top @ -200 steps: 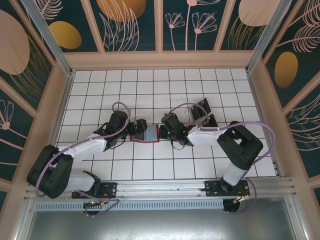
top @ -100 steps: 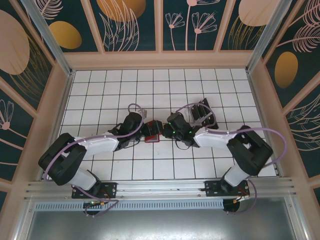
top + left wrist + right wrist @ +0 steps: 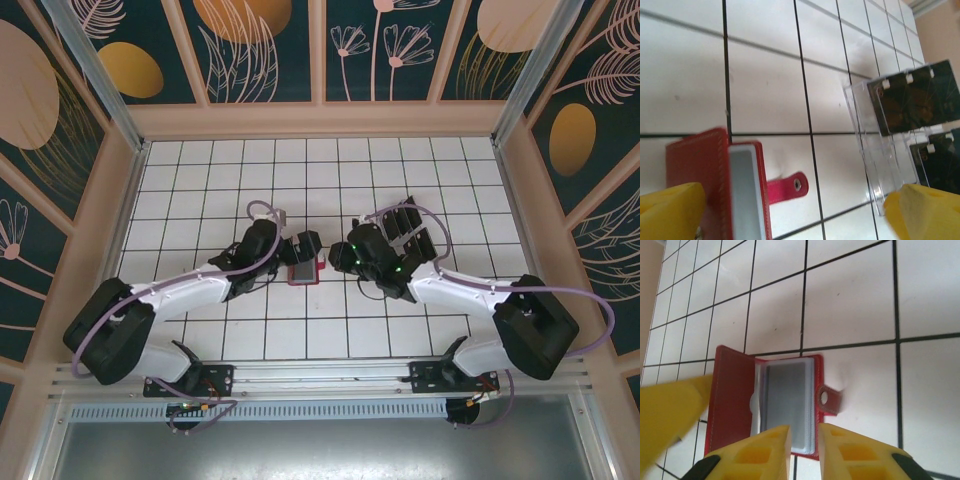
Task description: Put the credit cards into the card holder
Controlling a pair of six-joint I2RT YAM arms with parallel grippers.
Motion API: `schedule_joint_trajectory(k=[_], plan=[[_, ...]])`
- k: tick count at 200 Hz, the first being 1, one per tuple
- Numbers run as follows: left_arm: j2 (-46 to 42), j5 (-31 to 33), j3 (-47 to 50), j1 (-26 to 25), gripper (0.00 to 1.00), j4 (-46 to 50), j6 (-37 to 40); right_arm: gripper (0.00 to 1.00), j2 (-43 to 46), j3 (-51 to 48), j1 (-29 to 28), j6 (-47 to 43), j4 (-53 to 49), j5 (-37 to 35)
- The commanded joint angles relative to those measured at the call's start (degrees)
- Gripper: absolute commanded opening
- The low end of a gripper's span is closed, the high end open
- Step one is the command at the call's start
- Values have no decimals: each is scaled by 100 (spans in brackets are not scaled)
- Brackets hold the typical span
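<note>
Card holder [image 3: 303, 273]: small, flat, red, stitched along its edges. It lies open on the white tiled table [image 3: 200, 180]. Inside it is a pale, glossy sleeve [image 3: 785, 405] framing a grey rectangle. I cannot tell whether that rectangle is a card or only the lining. A red strap [image 3: 829, 399] with a round metal snap sticks out from the side of the holder away from its open cover.

Rack [image 3: 865, 145]: clear, hard plastic with slots, standing apart from the card holder on its strap side. Two dark, shiny credit cards [image 3: 912, 102] stand in the slots, held by small white tabs.

Left fingers [image 3: 670, 212]: yellow and spread wide. One is at the holder's red cover and the other is out by the rack. I cannot tell whether the first one touches the cover.

Right fingers [image 3: 760, 452]: yellow and blocky, with only a narrow slot between them. They sit at the near edge of the holder, and its red rim shows through the slot. I cannot tell whether they touch it.

Views:
- The right wrist camera looks straight into the sleeve.
- The left wrist camera sees the holder nearly edge-on and gives the clear look at the rack.
- From above, the holder is a small red patch between the two arms.
</note>
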State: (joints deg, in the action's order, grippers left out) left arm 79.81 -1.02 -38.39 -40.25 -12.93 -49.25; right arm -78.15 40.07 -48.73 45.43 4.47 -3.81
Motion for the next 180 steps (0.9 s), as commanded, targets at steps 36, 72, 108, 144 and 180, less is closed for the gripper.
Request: schedule_joint_trajectory(k=[36,72,108,144,180], plan=[[-1008,1524,-353,134,99,1327,413,17,-546,784,-596,82,343,267],[-1850,2148,-381,706,99,2092,345,17,-1542,1714,-834,-137,360,598],[-2391,2585,-529,1130,99,2736,403,18,-2925,3362,-1024,-656,-471,796],[-2706,2661,-425,1201,99,2826,323,21,-4201,4874,-1099,-1175,-1531,671],[-2813,2611,-262,1203,99,2827,232,22,-4950,5936,-1196,-1623,-2434,411]])
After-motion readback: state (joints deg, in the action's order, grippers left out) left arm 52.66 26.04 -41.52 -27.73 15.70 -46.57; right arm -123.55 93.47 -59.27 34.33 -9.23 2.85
